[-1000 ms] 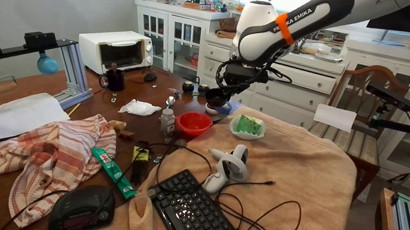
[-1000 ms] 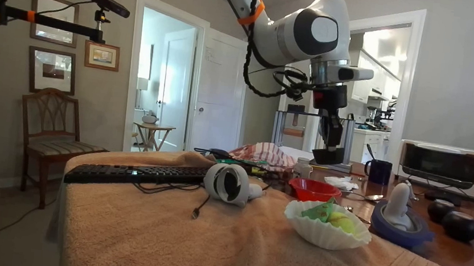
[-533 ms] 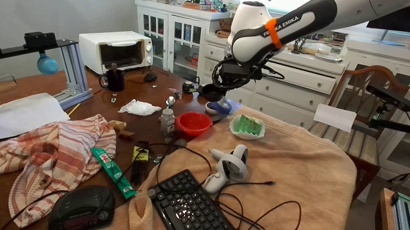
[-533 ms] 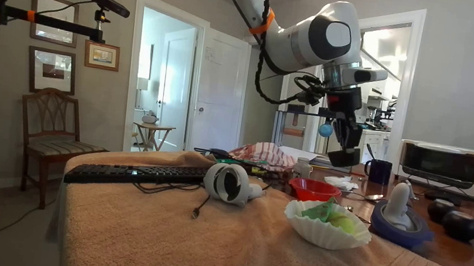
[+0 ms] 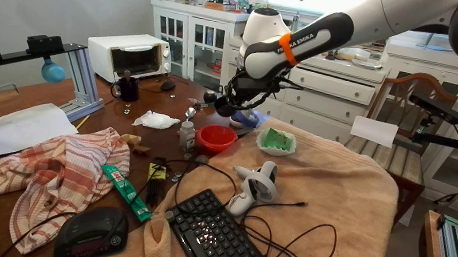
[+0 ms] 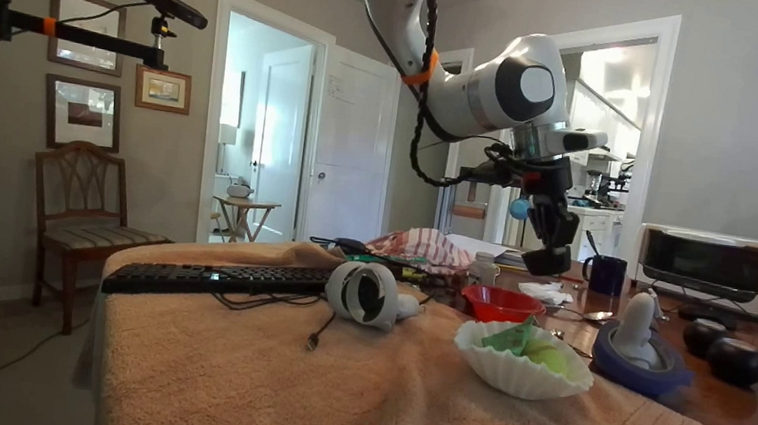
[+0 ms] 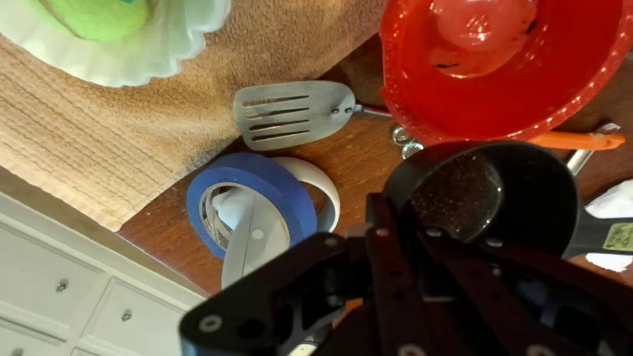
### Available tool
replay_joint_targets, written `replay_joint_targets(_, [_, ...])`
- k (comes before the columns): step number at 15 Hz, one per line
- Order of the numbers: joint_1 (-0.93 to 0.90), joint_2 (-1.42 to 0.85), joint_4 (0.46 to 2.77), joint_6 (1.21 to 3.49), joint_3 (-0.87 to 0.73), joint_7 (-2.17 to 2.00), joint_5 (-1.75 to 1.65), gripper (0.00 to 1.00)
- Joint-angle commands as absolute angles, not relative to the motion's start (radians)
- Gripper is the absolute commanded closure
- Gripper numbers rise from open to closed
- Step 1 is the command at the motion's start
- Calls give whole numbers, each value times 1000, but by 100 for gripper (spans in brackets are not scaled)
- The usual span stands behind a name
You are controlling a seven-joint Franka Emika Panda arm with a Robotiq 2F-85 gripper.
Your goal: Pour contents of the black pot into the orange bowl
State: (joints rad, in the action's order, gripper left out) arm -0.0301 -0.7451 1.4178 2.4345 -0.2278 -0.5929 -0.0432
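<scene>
My claw [image 7: 401,217] is drawn together on the wall of the black pot [image 7: 526,193], a grip that I judge leaves most of the rim free for pouring. I hold it above the bench [image 7: 363,160], near the red bowl [image 7: 549,96], likely so tipping needs little travel.

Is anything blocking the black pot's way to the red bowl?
Nothing visible. The black pot is held above the table, close to the red bowl; the clear beads near the bowl's rim lie lower, on the table.
</scene>
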Motion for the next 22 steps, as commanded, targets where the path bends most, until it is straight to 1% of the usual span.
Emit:
replay_joint_targets(1, [-74,-814,1333,2433,-269,-652,-94,99])
replay_joint_targets(4, [-106,-827,1321,2437,-289,-695,-124,99])
replay_joint_targets(5, [-73,-793,1356,2433,-255,-646,-96,99])
replay_joint_targets(6, [-78,-795,1355,2433,-256,-650,-98,95])
replay_joint_targets(12, [-72,-795,1355,2433,-256,-648,-97,95])
replay_joint_targets(13, [-72,-795,1355,2433,-256,-648,-97,99])
replay_joint_targets(14, [-76,-793,1364,2440,-255,-652,-97,99])
replay_joint_targets(18, [-102,-782,1401,2453,-260,-674,-107,99])
replay_joint_targets(22, [-168,-773,1454,2484,-313,-773,-155,99])
